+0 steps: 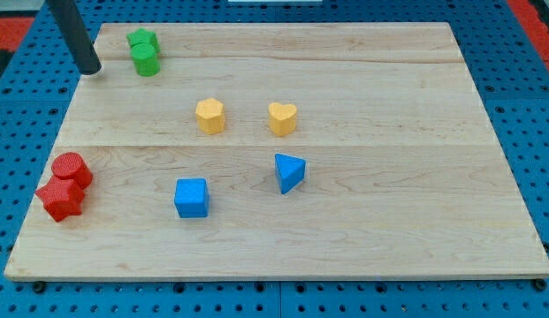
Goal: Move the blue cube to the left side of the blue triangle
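The blue cube [192, 197] sits on the wooden board [362, 230] at the lower middle-left. The blue triangle [289, 172] lies to its right and slightly higher, about a hundred pixels away. My tip [91, 70] is at the board's top left corner, far up and left of the blue cube, touching no block. The dark rod rises from it out of the view's top.
Two green blocks [144, 51] stand together just right of my tip. A yellow block [209, 116] and a yellow heart [282, 118] lie above the blue blocks. A red cylinder [72, 170] and a red block [60, 200] sit at the left edge.
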You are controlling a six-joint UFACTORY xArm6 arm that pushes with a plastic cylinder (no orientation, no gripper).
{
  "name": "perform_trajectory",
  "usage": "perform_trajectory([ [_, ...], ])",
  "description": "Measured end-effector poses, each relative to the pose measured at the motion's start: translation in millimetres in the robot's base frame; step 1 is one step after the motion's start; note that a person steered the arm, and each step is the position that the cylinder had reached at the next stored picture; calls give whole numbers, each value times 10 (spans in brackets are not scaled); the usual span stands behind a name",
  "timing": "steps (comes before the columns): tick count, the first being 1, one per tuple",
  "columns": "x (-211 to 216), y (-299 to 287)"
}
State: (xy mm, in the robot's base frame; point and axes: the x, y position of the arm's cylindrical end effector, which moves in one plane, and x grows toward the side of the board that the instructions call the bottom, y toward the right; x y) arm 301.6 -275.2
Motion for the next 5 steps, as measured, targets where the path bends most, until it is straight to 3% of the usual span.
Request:
perform_trajectory([
  [5,-148,0],
])
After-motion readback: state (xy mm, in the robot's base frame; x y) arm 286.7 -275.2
